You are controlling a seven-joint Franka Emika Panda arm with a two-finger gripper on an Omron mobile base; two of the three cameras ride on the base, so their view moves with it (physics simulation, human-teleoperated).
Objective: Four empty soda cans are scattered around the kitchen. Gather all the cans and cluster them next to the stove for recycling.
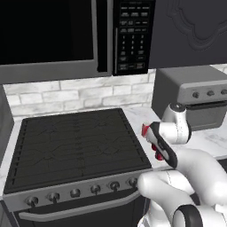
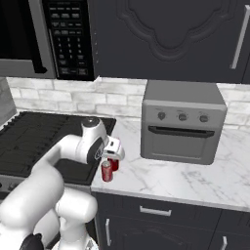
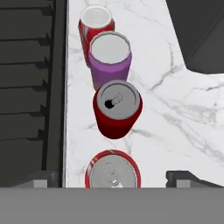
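Left base view: set behind and left of the arm, looking forward and down across the stove [image 1: 75,146] toward the toaster oven [image 1: 195,95]. Right base view: set behind and right, facing the toaster oven [image 2: 181,122] squarely, with the marble counter [image 2: 195,178] below. Both share stove edge, counter and microwave [image 2: 63,39]. Hand view: close, looking straight down on four soda cans [image 3: 117,109] beside the cooktop.

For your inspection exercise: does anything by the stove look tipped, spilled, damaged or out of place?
Nothing stands out. Four soda cans stand upright in a row on the marble counter beside the stove, none dented or leaking.
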